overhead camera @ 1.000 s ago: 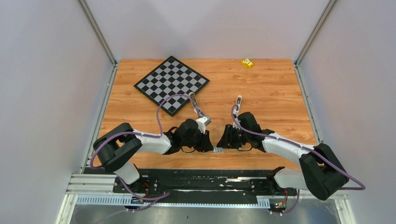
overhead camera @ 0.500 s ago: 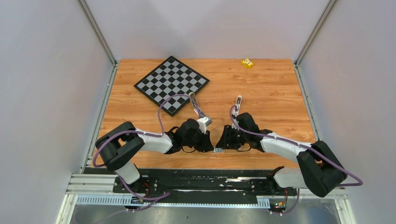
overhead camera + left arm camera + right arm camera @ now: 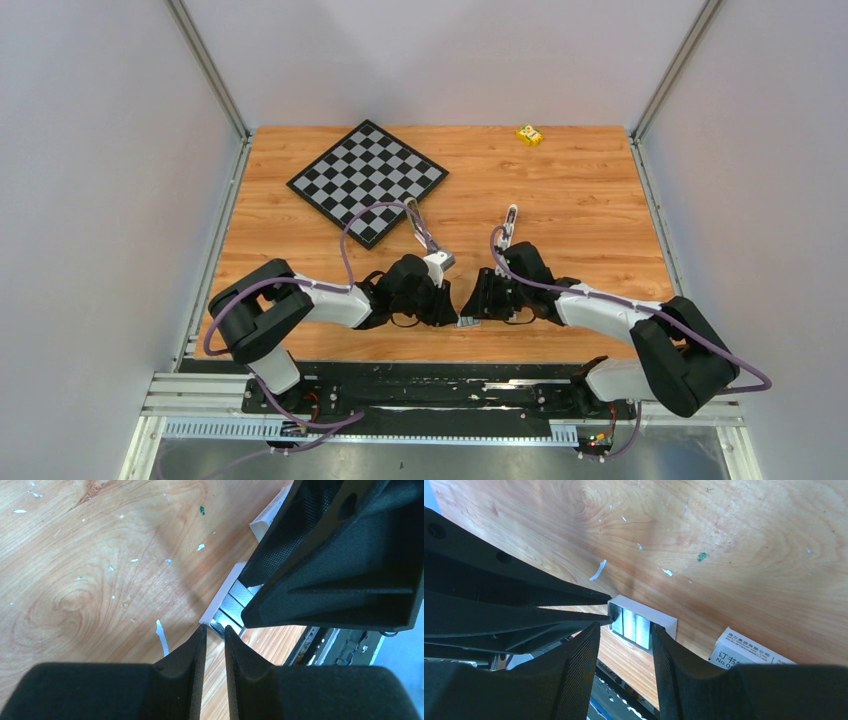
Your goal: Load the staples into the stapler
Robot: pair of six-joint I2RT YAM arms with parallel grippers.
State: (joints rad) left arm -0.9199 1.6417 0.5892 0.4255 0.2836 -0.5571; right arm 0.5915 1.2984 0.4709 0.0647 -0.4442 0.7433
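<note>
The staples (image 3: 631, 625) are silvery strips lying side by side in a small white open tray (image 3: 664, 620) at the table's near edge. They also show in the left wrist view (image 3: 229, 609). My right gripper (image 3: 626, 629) is open, with one finger on each side of the strips. My left gripper (image 3: 215, 628) has only a narrow gap between its fingers and holds nothing. Its tips touch the tray's end. In the top view the tray (image 3: 467, 322) lies between both grippers. The stapler does not show clearly in any view.
A white labelled box (image 3: 744, 652) lies just beside the tray, also in the left wrist view (image 3: 267, 517). A chessboard (image 3: 367, 180) lies at the back left. A yellow block (image 3: 529, 135) sits at the far edge. The black rail runs just past the table's near edge.
Both arms have shifted slightly at the elbows. The grippers stay at the tray.
</note>
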